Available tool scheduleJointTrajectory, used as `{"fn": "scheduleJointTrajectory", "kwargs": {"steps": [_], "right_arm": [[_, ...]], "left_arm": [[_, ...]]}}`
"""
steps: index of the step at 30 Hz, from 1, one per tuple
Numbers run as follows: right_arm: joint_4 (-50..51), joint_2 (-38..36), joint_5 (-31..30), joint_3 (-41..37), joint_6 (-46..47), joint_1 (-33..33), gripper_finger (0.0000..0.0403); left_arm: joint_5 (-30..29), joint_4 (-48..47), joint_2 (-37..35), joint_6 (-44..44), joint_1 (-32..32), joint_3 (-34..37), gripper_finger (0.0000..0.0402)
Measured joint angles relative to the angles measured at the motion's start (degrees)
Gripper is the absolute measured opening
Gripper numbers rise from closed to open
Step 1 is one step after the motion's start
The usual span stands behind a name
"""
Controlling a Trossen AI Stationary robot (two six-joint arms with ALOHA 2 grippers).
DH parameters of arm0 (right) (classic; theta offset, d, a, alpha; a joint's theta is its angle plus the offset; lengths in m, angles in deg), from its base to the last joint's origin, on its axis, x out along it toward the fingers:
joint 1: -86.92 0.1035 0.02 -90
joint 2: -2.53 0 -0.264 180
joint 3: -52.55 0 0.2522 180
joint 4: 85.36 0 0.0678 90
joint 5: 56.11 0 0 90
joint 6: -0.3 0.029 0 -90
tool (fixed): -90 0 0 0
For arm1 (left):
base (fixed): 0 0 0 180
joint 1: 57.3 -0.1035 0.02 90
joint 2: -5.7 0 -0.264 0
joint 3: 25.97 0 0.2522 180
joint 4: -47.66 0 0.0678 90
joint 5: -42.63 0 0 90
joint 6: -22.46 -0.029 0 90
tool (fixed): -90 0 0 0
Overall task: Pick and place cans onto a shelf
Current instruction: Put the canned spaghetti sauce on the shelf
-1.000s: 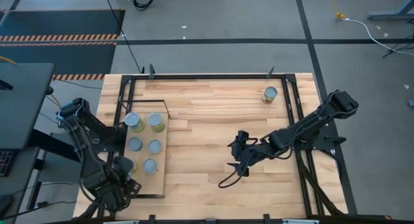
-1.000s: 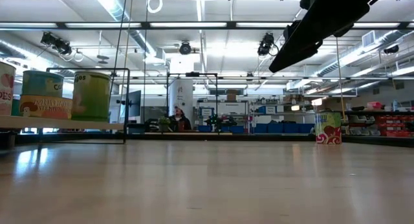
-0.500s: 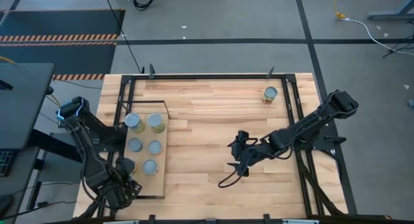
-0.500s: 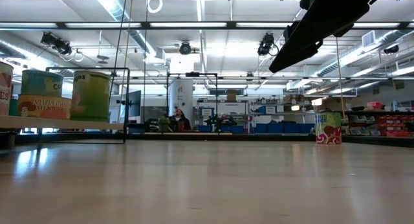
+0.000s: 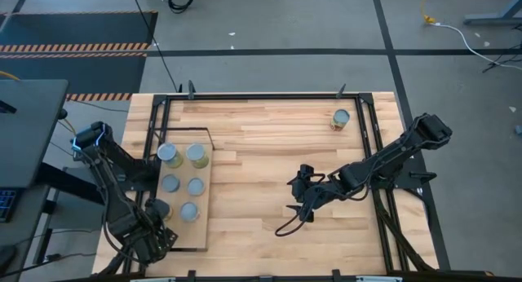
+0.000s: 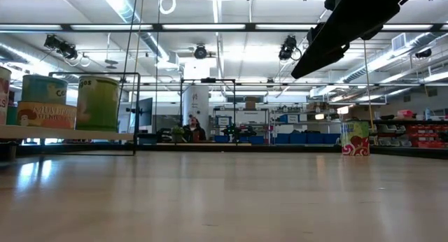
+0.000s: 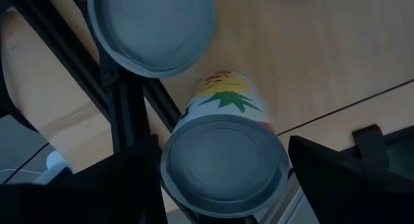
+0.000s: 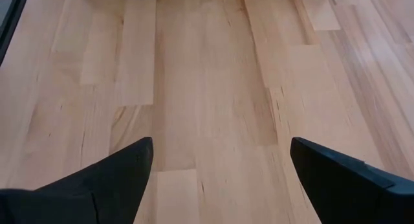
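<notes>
One can (image 5: 158,208) half hidden, left pincer (image 5: 153,231)

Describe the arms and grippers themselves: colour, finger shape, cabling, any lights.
Both arms are black, jointed links. The left gripper and right gripper each have two flat, wedge-shaped matte black fingers. A thin black cable loops onto the tabletop below the right gripper. A small blue light glows at the left arm's upper joint.

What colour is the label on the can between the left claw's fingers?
White, with a red, yellow and green print on the can; the left wrist view shows it best.
</notes>
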Motion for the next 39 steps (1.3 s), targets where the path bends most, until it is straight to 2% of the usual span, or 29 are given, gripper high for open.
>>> {"fn": "scheduleJointTrajectory", "kwargs": {"steps": [8,18,23,26,29,34,37,39], "right_arm": [[-0.02,0.00,0.02,0.00,0.00,0.00,0.0373],[0.02,0.00,0.02,0.00,0.00,0.00,0.0373],[0.15,0.00,-0.09,0.00,-0.15,0.00,0.0373],[0.31,-0.08,-3.46,0.00,-0.95,0.00,0.0373],[2.57,-1.63,-6.92,0.00,-1.11,-0.02,0.0373],[8.29,-7.38,-13.38,0.00,-0.70,-0.08,0.0373],[11.35,-10.69,-18.43,0.02,-2.40,-0.94,0.0373],[12.72,-12.57,-19.64,0.00,-2.80,-2.34,0.0373]], "left_arm": [[0.99,2.92,-1.02,-2.89,-0.80,0.15,0.0347],[0.64,-1.48,-5.05,-3.09,-3.00,0.11,0.0347],[-4.12,-3.72,-7.90,-4.04,-4.85,0.07,0.0341],[-5.59,-4.25,-8.72,-7.20,-6.97,0.07,0.0317],[-9.55,-4.59,-8.90,-13.13,-9.67,0.07,0.0277],[-17.36,-3.60,-8.90,-27.25,-16.19,0.07,0.0192],[-19.63,-1.17,-8.90,-38.05,-21.79,0.07,0.0144],[-20.86,1.82,-8.90,-47.04,-25.64,0.07,0.0117]]}}
